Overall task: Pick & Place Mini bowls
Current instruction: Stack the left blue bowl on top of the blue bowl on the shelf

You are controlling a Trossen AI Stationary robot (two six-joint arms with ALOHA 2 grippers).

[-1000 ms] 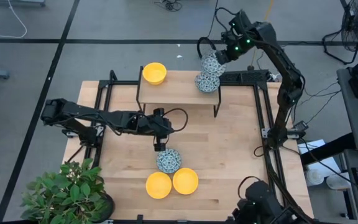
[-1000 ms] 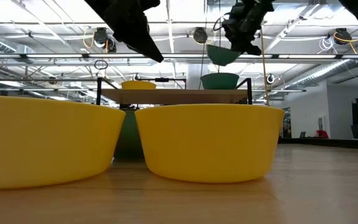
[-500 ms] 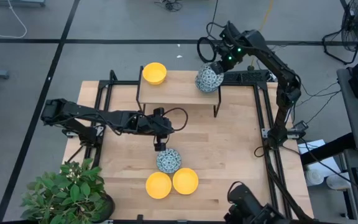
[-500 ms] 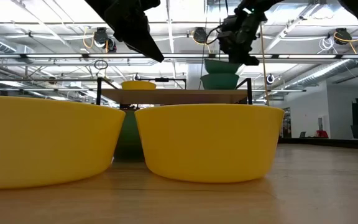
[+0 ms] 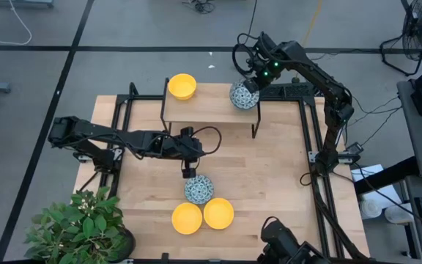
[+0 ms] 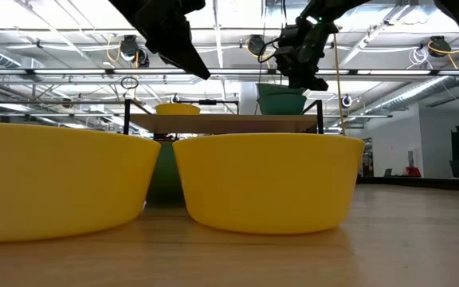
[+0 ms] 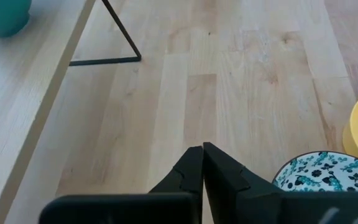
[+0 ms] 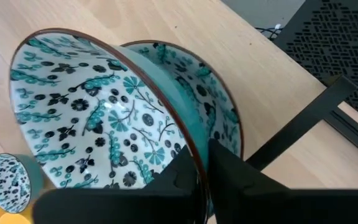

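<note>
Right hand [image 5: 250, 83] pinches rim of patterned bowl [image 8: 98, 118], nested in second patterned bowl [image 8: 219, 115] on raised shelf [image 5: 211, 103]. Left hand [image 5: 187, 174], closed and empty, just beside third patterned bowl [image 5: 198, 189] on worktop [image 5: 269, 176].

A lab or industrial hall: exposed ceiling trusses [image 6: 389, 56], taped concrete floor [image 5: 123, 29], standing fan [image 5: 421, 22].

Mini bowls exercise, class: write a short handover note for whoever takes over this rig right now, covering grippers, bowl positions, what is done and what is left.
Right gripper: pinching the rim of a patterned bowl, tilted into a second patterned bowl on the raised shelf.
Left gripper: shut, empty, beside the third patterned bowl on the table.
Also on the shelf: one yellow bowl.
On the table: two yellow bowls.
Left: apparently the three table bowls.
</note>
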